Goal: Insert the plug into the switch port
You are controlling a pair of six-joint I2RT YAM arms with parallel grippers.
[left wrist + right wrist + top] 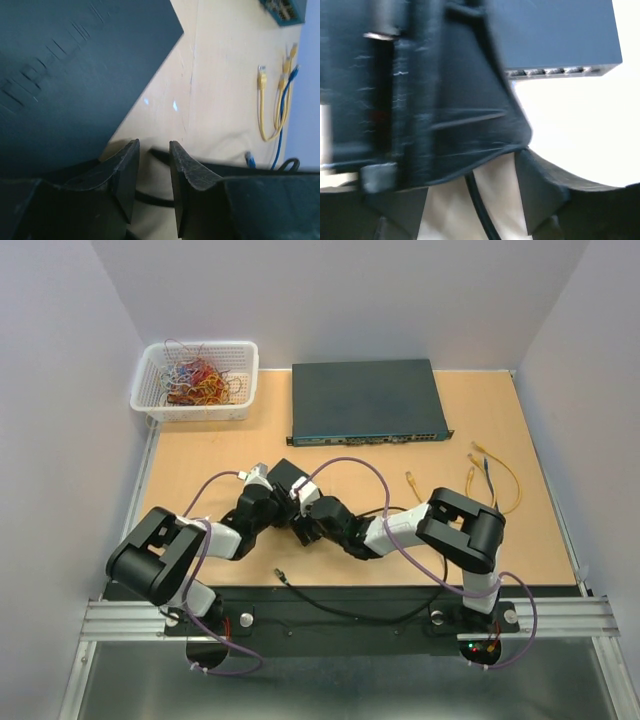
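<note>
**Black cable loose between wide right jaws; switch right at the jaws**

Your right jaws stand wide. The black cable (pixel 481 215) runs up between them with neither side pressing on it. Your left jaws stand narrow, with a slit of bare worktop (pixel 225 100) showing through. A dark strand crosses behind that slit, and nothing looks pinched in it.

The plug itself is hidden under the two wrists, which sit bunched together mid-worktop. A black cable end (pixel 281 574) lies by the near edge.

As I judge it, neither pair has a firm hold. The cable could slide free and the plug could drop or twist, so it would meet the port crooked. The wrists are very close together, so a careless swing could knock one against the other. The right wrist view is blurred, so do not rely on it for lining up.

The small black switch (pixel 365 395) lies mid-worktop, right at the jaws, with its port row (pixel 370 437) facing you. Loose yellow and blue cables (pixel 490 475) lie to the right. A short yellow cable (pixel 413 481) lies well clear of the ports. A white basket (pixel 195 380) holding a coloured tangle sits at the far left.
</note>
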